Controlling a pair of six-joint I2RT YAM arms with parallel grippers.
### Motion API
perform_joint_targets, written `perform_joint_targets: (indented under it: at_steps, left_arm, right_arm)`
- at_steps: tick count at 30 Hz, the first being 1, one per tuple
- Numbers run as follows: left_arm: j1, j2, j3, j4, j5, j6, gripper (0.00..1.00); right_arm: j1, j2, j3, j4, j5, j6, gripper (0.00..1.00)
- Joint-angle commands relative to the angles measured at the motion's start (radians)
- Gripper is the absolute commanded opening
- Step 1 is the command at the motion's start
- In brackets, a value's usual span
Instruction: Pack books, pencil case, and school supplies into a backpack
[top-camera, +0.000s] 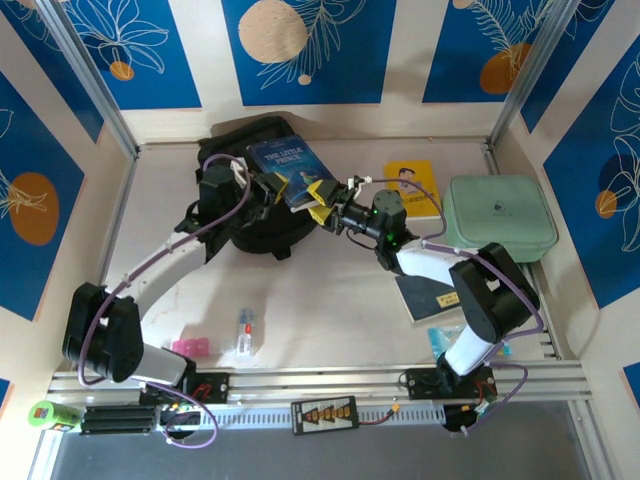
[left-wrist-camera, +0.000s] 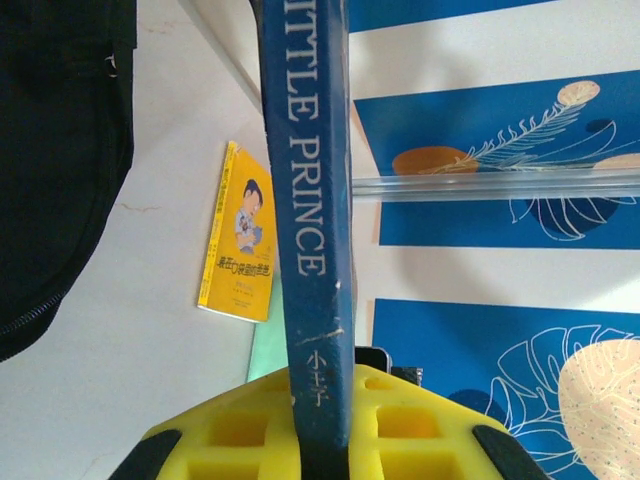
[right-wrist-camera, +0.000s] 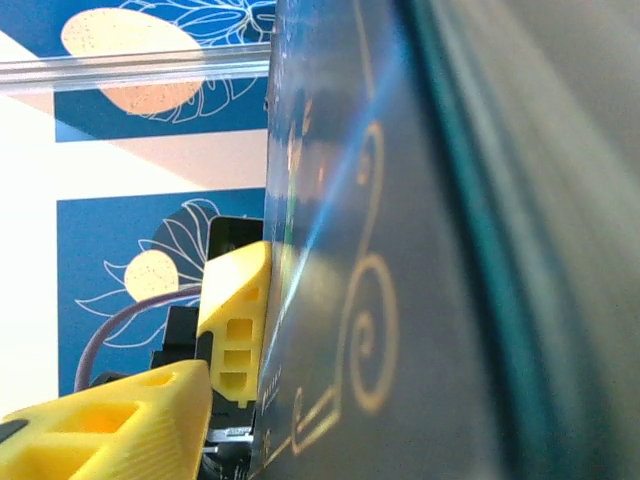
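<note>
Dark-blue Little Prince paperback is hovering above the black backpack, left jaws clenching it, right jaws open at it; I'd be lowering it edge-first, slowly.

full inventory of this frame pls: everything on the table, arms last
backpack: 1, black, far centre-left
blue book: 1, dark blue, raised over the backpack, held at its near edge
yellow book: 1, yellow, flat, far side, left of the case
third book: 1, dark greyish, flat, partly under the right arm
case: 1, mint green, far right
pink item: count unclear, pink, near edge, left
small tube: 1, pale, near edge, right of the pink item
light blue item: 1, partly hidden by the right arm's base
left gripper: yellow fingers, shut on the blue book
right gripper: yellow fingers, at the blue book's right corner, open
</note>
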Motion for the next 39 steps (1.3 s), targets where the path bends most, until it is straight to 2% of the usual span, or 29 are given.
perform_joint_targets:
  at_steps: [1, 4, 8, 11, 12, 15, 18, 22, 27, 30, 36, 39]
  left_arm:
    - [-0.007, -0.05, 0.002, 0.087, -0.023, -0.002, 0.0]
    - [-0.007, -0.048, -0.002, 0.09, -0.015, -0.006, 0.0]
    - [-0.006, -0.046, -0.01, 0.093, -0.009, -0.009, 0.0]
    - [-0.003, -0.062, -0.002, -0.007, -0.022, 0.036, 0.0]
    - [0.0, -0.071, 0.025, -0.137, -0.044, 0.082, 0.06]
    - [0.009, -0.073, 0.104, -0.453, -0.172, 0.293, 0.37]
    - [0.029, -0.052, 0.114, -0.582, -0.251, 0.455, 0.64]
    - [0.047, 0.015, 0.111, -0.618, -0.259, 0.632, 0.8]
    - [0.044, 0.175, 0.215, -0.667, -0.15, 0.84, 0.82]
    - [0.025, 0.268, 0.292, -0.721, -0.132, 0.929, 0.82]
    - [-0.039, 0.363, 0.287, -0.73, -0.129, 1.004, 0.81]
    - [-0.084, 0.372, 0.246, -0.734, -0.108, 1.022, 0.8]
  right_arm:
    - [0.008, -0.025, -0.017, 0.012, 0.068, -0.013, 0.56]
    - [0.01, -0.026, -0.003, -0.003, 0.07, -0.024, 0.47]
    - [0.015, -0.019, 0.012, -0.013, 0.076, -0.03, 0.28]
    - [0.014, -0.034, 0.001, -0.038, 0.092, -0.05, 0.16]
    - [0.013, -0.043, -0.005, -0.055, 0.098, -0.065, 0.14]
    - [0.007, -0.09, -0.025, -0.161, 0.119, -0.132, 0.09]
    - [-0.015, -0.159, -0.03, -0.344, 0.132, -0.235, 0.07]
    - [-0.053, -0.246, -0.013, -0.605, 0.158, -0.374, 0.06]
    - [-0.09, -0.316, -0.027, -0.714, 0.177, -0.453, 0.05]
    - [-0.104, -0.353, -0.031, -0.761, 0.191, -0.488, 0.05]
    - [-0.134, -0.433, -0.048, -0.85, 0.236, -0.536, 0.06]
    - [-0.158, -0.479, -0.072, -0.869, 0.238, -0.537, 0.02]
